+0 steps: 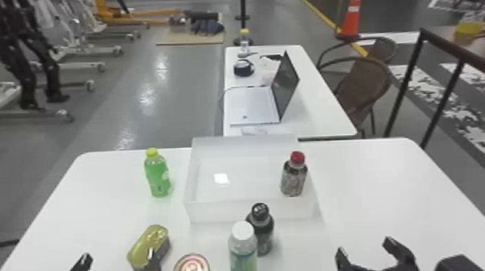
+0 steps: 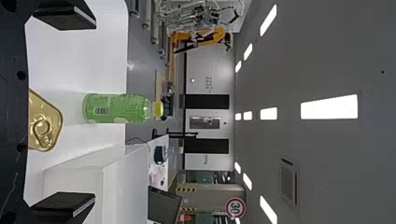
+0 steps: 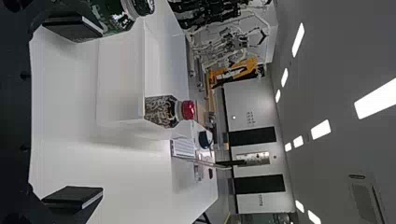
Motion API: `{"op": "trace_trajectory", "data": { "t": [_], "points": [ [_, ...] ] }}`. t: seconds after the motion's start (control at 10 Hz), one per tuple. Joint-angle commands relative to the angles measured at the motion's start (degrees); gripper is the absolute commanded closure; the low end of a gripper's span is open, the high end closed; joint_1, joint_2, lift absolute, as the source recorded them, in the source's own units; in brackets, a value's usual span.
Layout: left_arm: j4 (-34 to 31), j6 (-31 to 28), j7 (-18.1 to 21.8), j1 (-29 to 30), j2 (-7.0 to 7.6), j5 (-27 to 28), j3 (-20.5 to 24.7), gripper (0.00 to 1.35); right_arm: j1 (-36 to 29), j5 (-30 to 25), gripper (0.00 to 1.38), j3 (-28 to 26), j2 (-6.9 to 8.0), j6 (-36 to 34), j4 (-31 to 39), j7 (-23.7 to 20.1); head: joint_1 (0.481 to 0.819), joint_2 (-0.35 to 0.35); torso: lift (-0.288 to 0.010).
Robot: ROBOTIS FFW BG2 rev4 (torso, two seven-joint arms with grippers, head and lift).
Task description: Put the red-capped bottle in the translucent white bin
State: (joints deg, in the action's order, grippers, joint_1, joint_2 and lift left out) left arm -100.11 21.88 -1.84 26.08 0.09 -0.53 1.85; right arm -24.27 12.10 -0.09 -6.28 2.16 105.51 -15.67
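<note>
First, one white table point(image 1: 370, 178). One translucent white bin point(image 1: 217, 213), set upon it. Two grippers over the near side: left gripper point(image 1: 120, 257), jaws released and parted; right gripper point(image 1: 365, 247), likewise. Green bottle point(image 1: 158, 180), yellow cap; stands left of the bin. White-capped bottle point(image 1: 242, 248) and black-capped bottle point(image 1: 261, 234), both upright, nearer than the bin. Red-capped bottle point(image 1: 293, 177): stands upright inside the bin, at its right end. Gold tin point(image 1: 145, 244); round can point(image 1: 191, 268), just beside.
</note>
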Motion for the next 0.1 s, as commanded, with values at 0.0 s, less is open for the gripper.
{"op": "trace_trajectory", "data": {
  "t": [0.0],
  "points": [
    [0.0, 0.0, 0.0, -0.1, -0.24, 0.1, 0.0, 0.02, -0.2, -0.1, 0.11, 0.0, 0.04, 0.2, 0.1, 0.3, 0.549, 0.0, -0.1]
  ]
}}
